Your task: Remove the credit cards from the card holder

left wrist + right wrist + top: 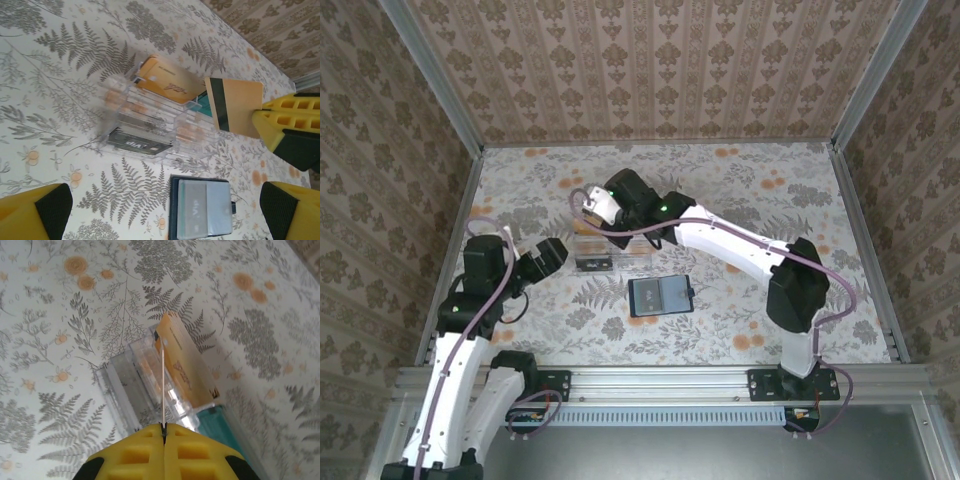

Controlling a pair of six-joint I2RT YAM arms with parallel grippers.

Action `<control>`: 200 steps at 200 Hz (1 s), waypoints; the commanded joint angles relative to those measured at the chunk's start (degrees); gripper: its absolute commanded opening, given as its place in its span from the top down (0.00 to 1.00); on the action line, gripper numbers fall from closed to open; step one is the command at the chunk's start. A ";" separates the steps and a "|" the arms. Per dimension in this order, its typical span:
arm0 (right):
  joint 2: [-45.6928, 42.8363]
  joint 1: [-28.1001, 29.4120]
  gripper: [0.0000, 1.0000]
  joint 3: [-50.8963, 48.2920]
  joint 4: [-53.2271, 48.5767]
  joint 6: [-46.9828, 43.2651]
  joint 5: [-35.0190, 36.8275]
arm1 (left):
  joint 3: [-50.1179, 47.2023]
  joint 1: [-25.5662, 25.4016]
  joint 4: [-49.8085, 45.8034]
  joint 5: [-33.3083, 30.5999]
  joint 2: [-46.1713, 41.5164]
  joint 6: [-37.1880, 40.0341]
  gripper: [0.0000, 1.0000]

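The right tool is pinched shut on an orange striped card, holding it on edge above the clear card holder, probably to clear its slot. The left tool gapes wide beside the holder, gripping nothing. Other credit cards, orange, black and teal, sit slotted inside.

Student: How many credit cards?
Tutor: More than six, it seems. Three slotted stacks: orange-yellow, black, teal. One striped orange card, raised. One open card wallet on the worktop.
Student: Holders?
Tutor: One clear card holder and one dark blue card wallet.
Student: Arms?
Tutor: Two, left arm and right arm; one claw each, left claw and right claw.
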 commanded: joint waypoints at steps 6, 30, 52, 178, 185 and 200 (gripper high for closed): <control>3.38 -0.06 1.00 4.43 -1.62 -11.06 1.74 | 0.13 1.60 -5.19 0.47 -2.10 3.23 0.00; 5.35 0.19 1.00 5.45 -0.20 -15.36 3.07 | -0.45 1.84 -6.10 0.10 -2.26 2.76 0.00; 7.61 0.56 1.00 7.18 -0.33 -18.56 4.29 | -1.00 2.28 -6.11 0.79 -2.20 2.37 0.00; 14.73 1.01 1.00 11.39 0.58 -22.17 5.73 | -1.95 3.70 -6.67 2.30 -2.52 2.26 0.00; 14.91 1.05 1.00 11.39 0.84 -21.87 5.96 | -1.94 3.70 -6.68 2.26 -2.51 2.35 0.00; 15.29 1.08 1.00 11.38 1.31 -21.63 6.75 | -2.02 3.77 -6.60 2.30 -2.50 2.38 0.00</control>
